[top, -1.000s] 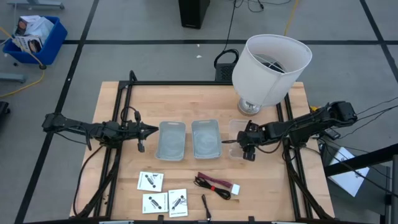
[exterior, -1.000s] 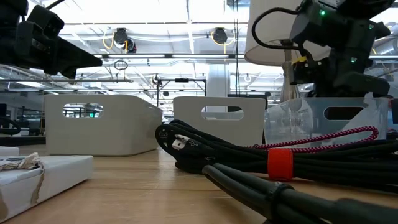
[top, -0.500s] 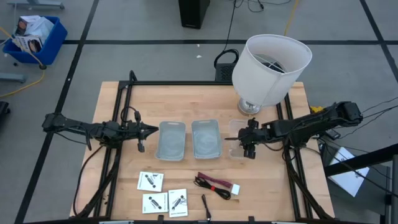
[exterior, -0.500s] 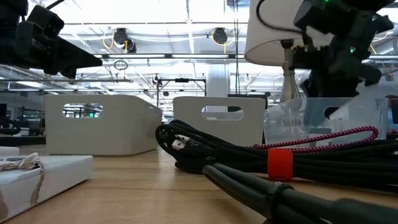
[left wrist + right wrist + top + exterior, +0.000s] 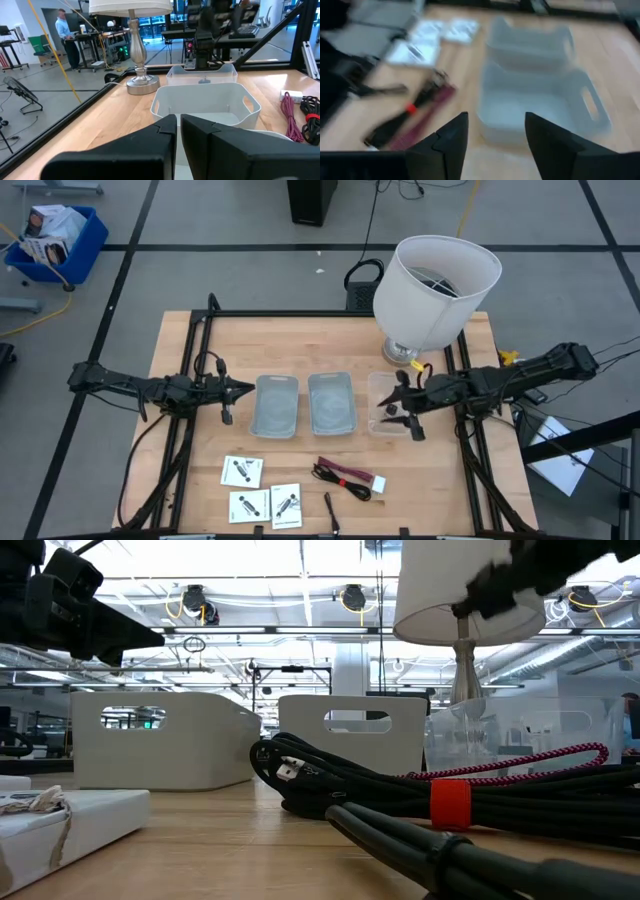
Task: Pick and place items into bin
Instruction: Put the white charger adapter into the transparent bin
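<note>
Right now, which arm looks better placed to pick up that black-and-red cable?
Probably the right. Its pincer hangs open over the clear bin, close to the cable bundle. The left pincer waits shut beyond the two grey bins, farther away.

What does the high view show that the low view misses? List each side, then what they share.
Only the high view: the thin dark stick, and the grippers' places: left gripper shut beside the pale bins, right gripper open at the clear bin. Only the low view: the bins' handle cut-outs and the ceiling beyond. Both: white cards, the cable bundle and the lamp.
</note>
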Controlling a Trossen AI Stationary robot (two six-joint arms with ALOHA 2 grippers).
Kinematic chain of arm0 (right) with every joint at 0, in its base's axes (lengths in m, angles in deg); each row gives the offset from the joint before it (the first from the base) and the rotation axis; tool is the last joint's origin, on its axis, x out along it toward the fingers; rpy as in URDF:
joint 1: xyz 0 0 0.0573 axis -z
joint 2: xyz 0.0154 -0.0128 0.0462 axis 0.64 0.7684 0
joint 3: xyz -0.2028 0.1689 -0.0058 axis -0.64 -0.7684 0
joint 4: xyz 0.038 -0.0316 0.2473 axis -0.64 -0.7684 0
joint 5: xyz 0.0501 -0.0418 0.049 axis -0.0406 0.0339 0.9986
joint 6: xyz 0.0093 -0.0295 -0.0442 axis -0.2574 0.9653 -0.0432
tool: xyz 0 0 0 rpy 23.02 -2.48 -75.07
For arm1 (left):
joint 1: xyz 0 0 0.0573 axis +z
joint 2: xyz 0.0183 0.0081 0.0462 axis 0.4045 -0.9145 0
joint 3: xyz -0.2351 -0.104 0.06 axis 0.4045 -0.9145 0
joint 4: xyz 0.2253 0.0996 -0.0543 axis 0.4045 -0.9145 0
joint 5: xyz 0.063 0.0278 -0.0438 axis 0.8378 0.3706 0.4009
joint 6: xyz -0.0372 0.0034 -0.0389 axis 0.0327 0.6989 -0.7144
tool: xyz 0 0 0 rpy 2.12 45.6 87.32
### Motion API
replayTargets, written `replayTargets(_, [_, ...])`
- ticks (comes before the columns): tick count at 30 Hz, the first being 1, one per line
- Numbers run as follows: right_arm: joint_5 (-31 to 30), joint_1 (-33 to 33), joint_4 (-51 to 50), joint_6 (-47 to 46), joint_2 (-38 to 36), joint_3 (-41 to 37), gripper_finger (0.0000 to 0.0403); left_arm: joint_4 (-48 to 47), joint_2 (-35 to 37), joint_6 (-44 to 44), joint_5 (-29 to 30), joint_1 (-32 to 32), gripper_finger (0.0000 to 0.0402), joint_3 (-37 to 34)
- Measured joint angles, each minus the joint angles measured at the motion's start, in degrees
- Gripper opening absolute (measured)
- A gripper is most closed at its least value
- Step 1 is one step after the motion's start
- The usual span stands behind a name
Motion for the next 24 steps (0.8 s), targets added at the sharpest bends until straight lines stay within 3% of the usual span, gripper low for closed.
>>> replayTargets(5, [0.48, -5.18, 3.65, 2.90, 1.56, 0.00, 0.0127, 0.00, 0.00, 0.00, -0.01, -0.02, 0.0033, 0.00])
replayTargets(12, [0.89, -11.12, 5.69, 6.83, 6.02, 0.43, 0.0010, 0.00, 0.02, 0.00, 0.00, -0.02, 0.0033, 0.00])
replayTargets(19, [2.09, -15.37, 3.99, 4.80, 16.59, 8.90, 0.0006, 0.02, 0.02, 0.00, 0.00, -0.02, 0.0033, 0.00])
replayTargets(24, [2.07, -17.68, -6.99, 4.56, 26.92, 17.65, 0.0005, 0.00, 0.01, 0.00, 0.00, -0.01, 0.0033, 0.00])
